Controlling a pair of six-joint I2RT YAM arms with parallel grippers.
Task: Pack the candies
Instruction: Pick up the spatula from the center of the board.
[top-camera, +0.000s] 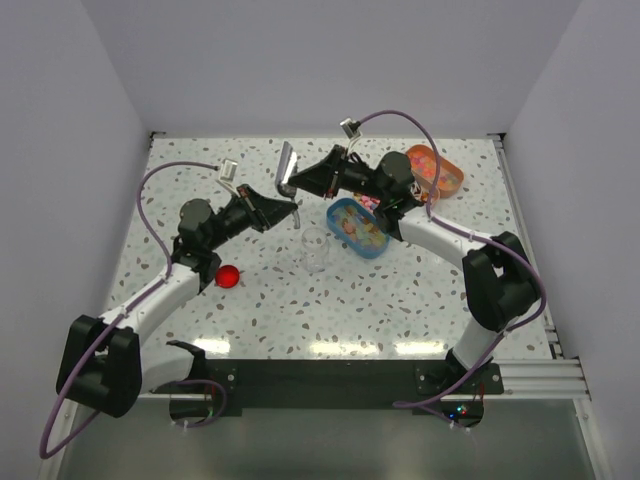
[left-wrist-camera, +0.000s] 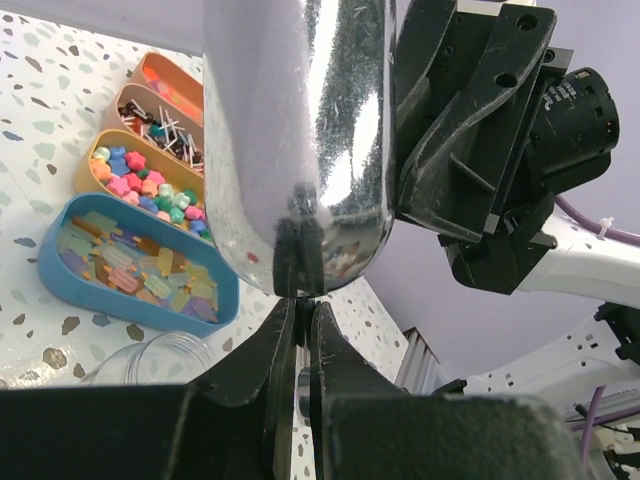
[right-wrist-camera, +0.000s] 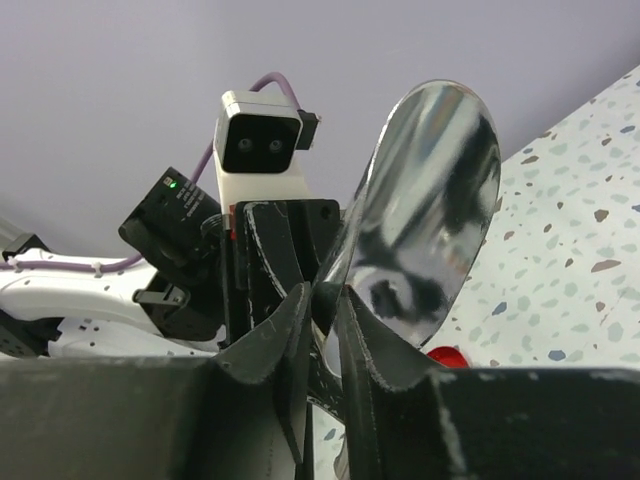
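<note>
The scoop, a polished metal blade with a rounded, mirror-bright bowl, is standing upright in the air above the speckled terrazzo surface, between the two arms. The left claw is pinching its narrow lower end, black fingers pressed nearly together on the thin metal. The right claw is closing on the scoop from the other side, its fingers lying tight against the edge where the bowl tapers. No candies are showing in the bowl from either wrist view.

The candies are sitting in four oval tins lying side by side on the surface, to the right of the scoop in the top view. The blue tin is holding flat pastel rectangles. The yellow one next to it is holding small knobbly pieces in pink, blue and green. A beige one is holding thin dark and white sticks, and the orange one is holding orange bits.

A clear round jar is standing open just beside the blue tin, below the scoop in the top view. A red round lid is lying near the left arm, apart from the jar.
</note>
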